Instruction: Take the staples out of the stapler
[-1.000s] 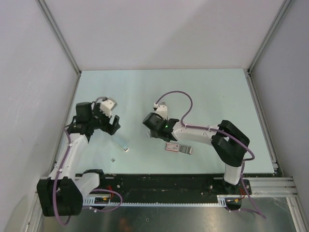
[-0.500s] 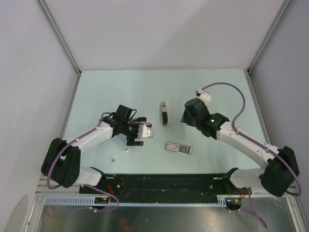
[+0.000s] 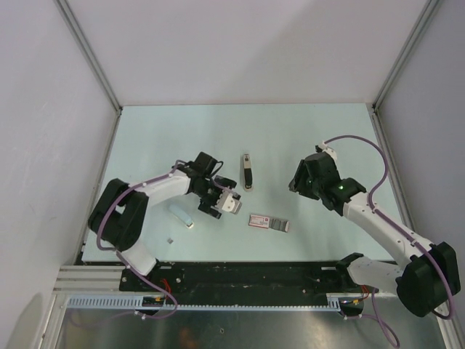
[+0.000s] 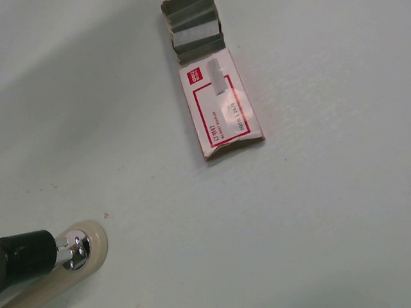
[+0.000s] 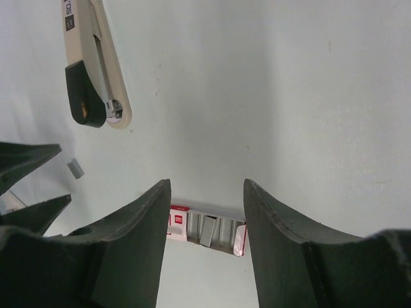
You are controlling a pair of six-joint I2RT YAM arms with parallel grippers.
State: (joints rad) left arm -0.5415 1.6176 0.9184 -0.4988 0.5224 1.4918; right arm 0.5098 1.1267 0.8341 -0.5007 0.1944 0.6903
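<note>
A pale silvery-blue bar with a whitish end lies on the table left of centre, and a tiny bit [image 3: 170, 239] lies nearer the front. The stapler [image 3: 248, 172], slim and black on a beige base, rests mid-table, its end [image 4: 61, 255] showing in the left wrist view. My left gripper [image 3: 218, 200] hovers open between the bar and the stapler, holding nothing. My right gripper [image 3: 305, 178] is off to the stapler's right. Its fingers [image 5: 205, 186] are open and empty. A small grey bit [image 5: 75, 168] lies below the stapler [image 5: 96, 70].
A red-and-white staple box [image 3: 269, 222] lies open in front of the stapler, rows of grey staples showing inside [image 4: 218, 106] [image 5: 205, 230]. Grey walls enclose the table on three sides. The black rail with the arm bases runs along the near edge.
My left gripper swung from the left rear toward the centre, ending beside the stapler. My right gripper withdrew to the right, uncovering the stapler on the table.
</note>
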